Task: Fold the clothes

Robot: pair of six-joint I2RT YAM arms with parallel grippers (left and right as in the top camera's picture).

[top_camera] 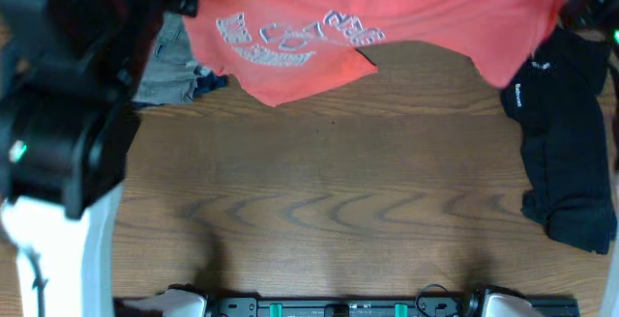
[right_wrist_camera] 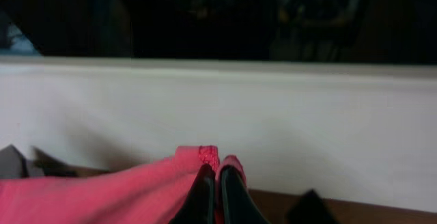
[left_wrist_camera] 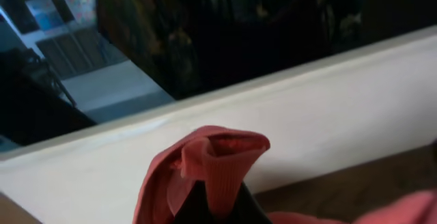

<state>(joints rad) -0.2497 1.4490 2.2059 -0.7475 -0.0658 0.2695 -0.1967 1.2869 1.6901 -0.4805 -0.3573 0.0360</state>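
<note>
Coral-red T-shirt (top_camera: 406, 13), held up and spread wide between the two grippers, over the far side of the wooden table (top_camera: 329, 201), with a loose, uneven lower edge hanging toward the wood. Bore white-and-dark chest lettering (top_camera: 295, 37), nearer the left gripper's end than the right's. Left gripper (left_wrist_camera: 212, 209), seen from its own wrist camera: clamped tight on a bunched, ribbed fold of the coral cloth, puffed up just above the dark fingertips, with more coral cloth low down off to that gripper's right. Right gripper (right_wrist_camera: 217, 195), seen from its own wrist camera: fingers pressed together on a thin edge of the same shirt, with the rest of the cloth trailing away to that gripper's left. Behind both grippers, a plain white wall panel (left_wrist_camera: 321, 108), dark and blurred above. Lay on the table below the left gripper's end of the shirt: grey-khaki shorts (top_camera: 166, 66), just beside the coral edge, with a small navy piece (top_camera: 213, 81) just beside them on the side toward the right gripper. Lay crumpled below the right gripper's end: black shirt (top_camera: 566, 148), stretching from there toward the near table edge. Filled the left of the overhead view: the left arm (top_camera: 58, 114), large, black and white, out of focus.
</note>
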